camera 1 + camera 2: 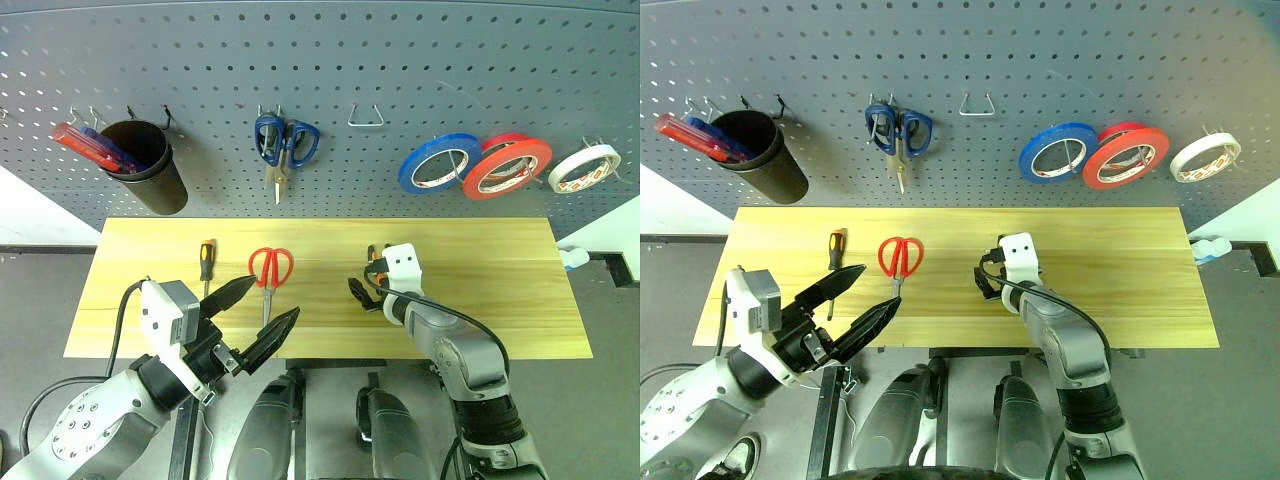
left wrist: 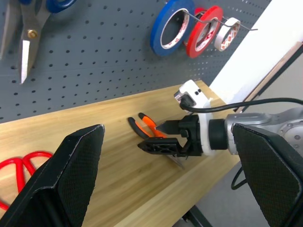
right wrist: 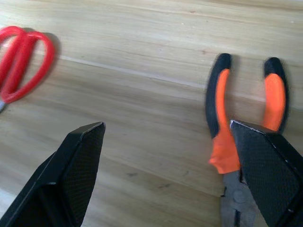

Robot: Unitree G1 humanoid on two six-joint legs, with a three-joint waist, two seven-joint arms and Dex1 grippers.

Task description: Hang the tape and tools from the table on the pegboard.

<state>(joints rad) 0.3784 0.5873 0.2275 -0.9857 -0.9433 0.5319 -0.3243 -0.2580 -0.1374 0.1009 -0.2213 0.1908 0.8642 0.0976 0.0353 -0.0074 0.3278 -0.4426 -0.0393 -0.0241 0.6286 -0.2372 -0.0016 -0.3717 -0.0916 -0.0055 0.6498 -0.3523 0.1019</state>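
Observation:
The red tape (image 1: 507, 167) hangs on the pegboard (image 1: 400, 60) between a blue roll and a white one. On the table (image 1: 490, 270) lie the screwdriver (image 1: 207, 262), the red-handled scissors (image 1: 270, 272) and the small orange-and-black pliers (image 3: 222, 127). My right gripper (image 1: 365, 290) is open just over the pliers' head, and one finger (image 3: 270, 175) covers part of it. The pliers' handles point toward the pegboard. My left gripper (image 1: 272, 300) is open and empty above the table's front edge, in front of the scissors.
On the pegboard hang blue-handled scissors (image 1: 285, 142), a blue tape roll (image 1: 440, 163), a white tape roll (image 1: 584, 167) and a black cup (image 1: 150, 170) with red and blue handles sticking out. An empty wire hook (image 1: 367, 117) sits at the upper middle.

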